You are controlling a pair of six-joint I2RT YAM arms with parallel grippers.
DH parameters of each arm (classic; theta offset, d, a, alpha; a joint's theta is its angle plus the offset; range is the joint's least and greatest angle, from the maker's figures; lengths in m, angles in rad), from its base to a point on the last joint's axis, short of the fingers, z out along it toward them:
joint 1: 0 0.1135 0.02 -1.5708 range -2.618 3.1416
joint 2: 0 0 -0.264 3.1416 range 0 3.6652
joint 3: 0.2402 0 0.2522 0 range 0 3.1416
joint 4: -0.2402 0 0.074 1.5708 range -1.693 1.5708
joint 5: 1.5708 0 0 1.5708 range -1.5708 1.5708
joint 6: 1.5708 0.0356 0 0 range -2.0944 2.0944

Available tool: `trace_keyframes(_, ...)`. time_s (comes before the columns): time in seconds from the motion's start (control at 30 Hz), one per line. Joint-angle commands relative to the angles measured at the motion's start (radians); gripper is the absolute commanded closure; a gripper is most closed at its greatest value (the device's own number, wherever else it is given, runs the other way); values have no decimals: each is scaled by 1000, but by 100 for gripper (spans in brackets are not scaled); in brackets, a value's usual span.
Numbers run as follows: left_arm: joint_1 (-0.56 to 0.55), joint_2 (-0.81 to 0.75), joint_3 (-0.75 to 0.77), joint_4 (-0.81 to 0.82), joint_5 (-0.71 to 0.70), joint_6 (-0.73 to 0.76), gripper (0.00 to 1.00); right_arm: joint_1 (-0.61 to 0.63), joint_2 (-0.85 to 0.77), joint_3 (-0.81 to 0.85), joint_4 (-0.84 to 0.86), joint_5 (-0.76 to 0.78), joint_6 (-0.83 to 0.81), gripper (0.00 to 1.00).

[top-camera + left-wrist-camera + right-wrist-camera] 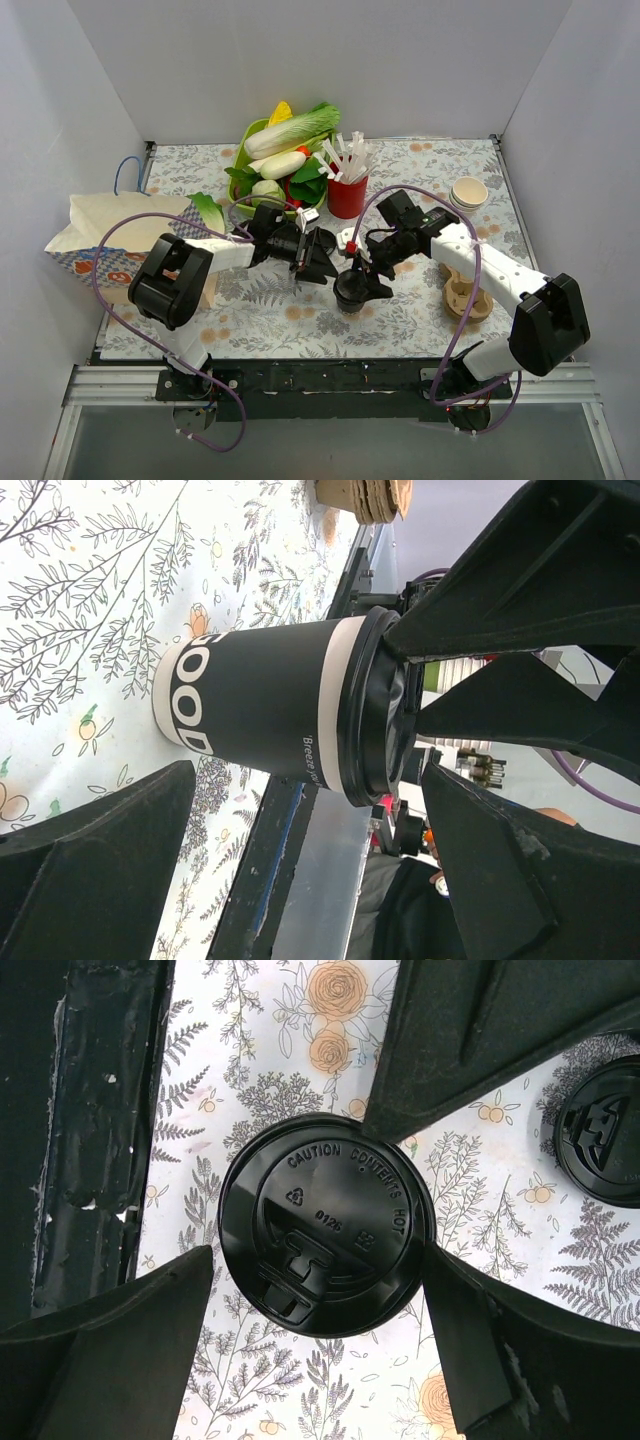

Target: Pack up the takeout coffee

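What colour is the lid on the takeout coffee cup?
Black lid; right wrist view shows it best.

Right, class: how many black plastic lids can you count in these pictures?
2. One is fitted on the takeout coffee; the other, a loose lid, lies beside it at the right wrist view's right edge. More may be hidden.

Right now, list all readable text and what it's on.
"CAUTION CONTENTS HOT": round black plastic lid of the black paper takeout cup.
"0126": same lid.
"OOD": big white letters on the cup, first letter hidden.
"Breeze": small cup print, rest unreadable.
Print on the white paper bag: too small.
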Motion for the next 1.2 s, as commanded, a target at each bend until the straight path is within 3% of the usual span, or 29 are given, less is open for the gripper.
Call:
trace_keyframes(0.0,-30,-52,13,5,21,15,2,-3,-23,-28,24,7,48,8)
trace_keyframes(0.93,-80,91,-30,35,13,46,2,-35,-49,-5,57,24,120,8)
trace_keyframes(1.17,-82,106,-16,18,0,55,2,-104,-34,64,116,-59,305,8)
